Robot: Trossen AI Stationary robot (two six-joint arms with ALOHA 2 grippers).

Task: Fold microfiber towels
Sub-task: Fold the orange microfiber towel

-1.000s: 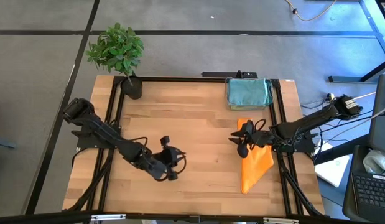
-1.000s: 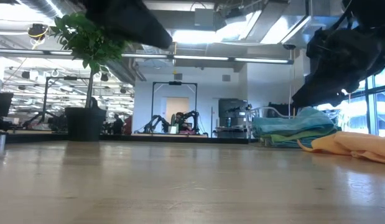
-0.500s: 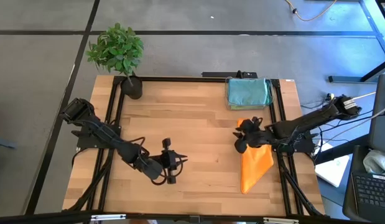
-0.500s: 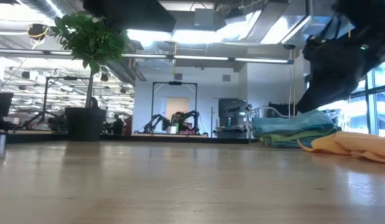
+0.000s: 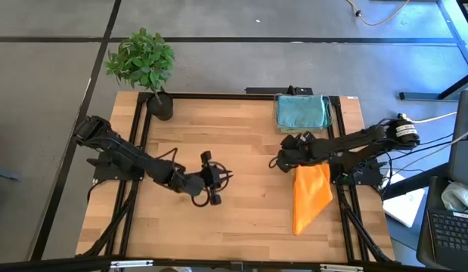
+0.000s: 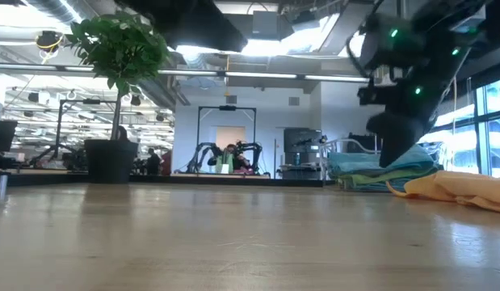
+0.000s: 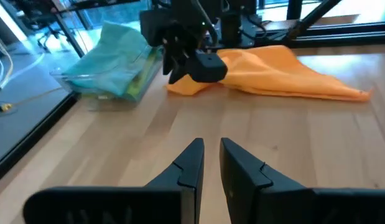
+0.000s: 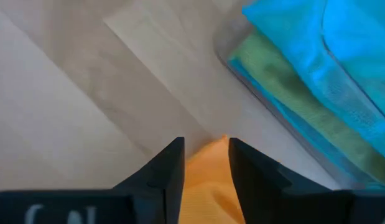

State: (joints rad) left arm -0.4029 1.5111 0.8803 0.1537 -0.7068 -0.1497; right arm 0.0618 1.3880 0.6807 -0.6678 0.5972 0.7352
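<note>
An orange towel (image 5: 310, 198) lies flat near the table's right edge, narrowing toward the near side; it also shows in the low view (image 6: 455, 187). My right gripper (image 5: 283, 160) stands over its far left corner (image 7: 180, 87), pointing down, its fingers open, and that orange corner (image 8: 208, 163) shows between them. Teal and green towels (image 5: 302, 111) are stacked in a clear bin at the far right. My left gripper (image 5: 215, 185) hovers over bare wood mid-table, with only a narrow gap between its fingers (image 7: 209, 149) and nothing in it. My right gripper comes down from above at the orange towel's far left corner (image 7: 180, 87). Whether its fingertips touch the cloth I cannot tell. The towel lies flat on the table.
A potted plant (image 5: 143, 64) stands at the far left corner. The clear bin (image 7: 86, 84) with the stacked towels sits just beyond the orange towel. Bare wood (image 5: 241, 143) spreads between the two grippers, and black frame rails run along the table's sides.
My right gripper has gone toward the table's left and far side and tipped downward over the orange towel's far corner. My left gripper has moved toward the table's right and far side, a little higher. The towel has not visibly moved.
</note>
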